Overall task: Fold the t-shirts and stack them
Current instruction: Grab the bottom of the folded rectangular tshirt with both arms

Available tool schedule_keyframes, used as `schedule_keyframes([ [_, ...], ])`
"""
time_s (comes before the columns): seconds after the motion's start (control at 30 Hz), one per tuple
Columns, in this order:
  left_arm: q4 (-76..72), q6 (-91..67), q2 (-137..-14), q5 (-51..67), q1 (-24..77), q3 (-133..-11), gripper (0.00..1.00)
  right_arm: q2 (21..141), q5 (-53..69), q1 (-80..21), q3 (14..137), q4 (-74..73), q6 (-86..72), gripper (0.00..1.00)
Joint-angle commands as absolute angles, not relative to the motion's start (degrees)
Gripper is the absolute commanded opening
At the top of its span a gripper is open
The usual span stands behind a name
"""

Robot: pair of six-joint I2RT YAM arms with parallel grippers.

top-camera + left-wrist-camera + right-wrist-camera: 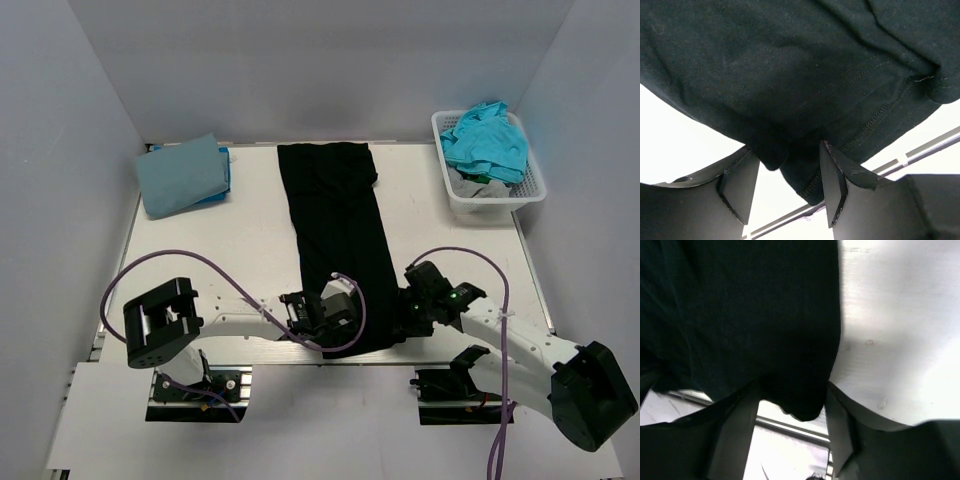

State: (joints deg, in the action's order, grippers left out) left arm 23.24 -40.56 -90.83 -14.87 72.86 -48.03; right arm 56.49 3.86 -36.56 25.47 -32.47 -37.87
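The black t-shirt (pixel 337 235) lies folded into a long strip down the middle of the table. Both grippers sit at its near end. My left gripper (pixel 335 312) is at the near left corner. In the left wrist view, the left gripper (pixel 787 165) is open, and the stitched hem (pixel 860 135) hangs between its fingers. My right gripper (pixel 412 302) is at the near right corner. In its own view, the right gripper (pixel 794 400) is open around a drooping corner of black cloth (pixel 800 405). A folded light blue t-shirt (pixel 180 175) rests at the back left.
A white slotted basket (pixel 500 200) at the back right holds a crumpled turquoise t-shirt (pixel 487 140) and some grey cloth. A bright blue edge (pixel 224 175) shows under the folded light blue shirt. The table's near edge runs just on the near side of both grippers.
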Motion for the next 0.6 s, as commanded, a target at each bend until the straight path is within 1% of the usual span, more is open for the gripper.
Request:
schedule_keyframes([
  [0.0,27.9,-42.5,-91.0,-11.5,73.0,-44.4,0.61,57.8,6.8,-36.7,24.3,-33.1,-37.2,0.54],
  [0.17,28.6,-43.9,-89.1,-8.8,73.0,-42.6,0.61,57.8,8.5,-36.8,22.9,-31.0,-37.7,0.34],
  [0.2,28.6,-44.6,-89.1,-8.1,73.0,-42.6,0.58,57.9,8.4,-36.9,23.5,-31.0,-37.7,0.23],
  [0.23,28.6,-44.6,-89.1,-8.1,73.0,-42.6,0.54,57.9,7.7,-36.8,23.6,-31.1,-37.7,0.19],
  [0.27,27.8,-44.6,-89.1,-7.0,73.0,-42.6,0.50,57.8,7.6,-36.8,24.1,-31.1,-37.6,0.16],
  [0.3,27.1,-44.6,-89.1,-6.5,73.0,-42.6,0.42,57.4,7.4,-36.8,24.6,-31.1,-37.5,0.14],
  [0.4,23.5,-44.6,-89.7,-4.7,73.0,-42.1,0.39,57.1,7.8,-36.8,25.7,-30.8,-37.2,0.13],
  [0.47,22.2,-43.8,-90.4,-4.1,73.0,-42.1,0.39,57.4,8.3,-36.7,26.1,-30.5,-36.7,0.13],
  [0.5,22.1,-43.8,-91.5,-4.7,73.0,-42.9,0.34,57.8,8.4,-36.8,26.1,-30.3,-36.5,0.11],
  [0.53,22.1,-43.2,-92.0,-4.7,73.0,-42.9,0.31,57.8,8.7,-36.8,26.2,-30.3,-36.4,0.11],
  [0.57,22.9,-43.2,-92.5,-6.0,73.0,-43.7,0.25,58.2,8.8,-36.7,26.4,-30.2,-36.1,0.10],
])
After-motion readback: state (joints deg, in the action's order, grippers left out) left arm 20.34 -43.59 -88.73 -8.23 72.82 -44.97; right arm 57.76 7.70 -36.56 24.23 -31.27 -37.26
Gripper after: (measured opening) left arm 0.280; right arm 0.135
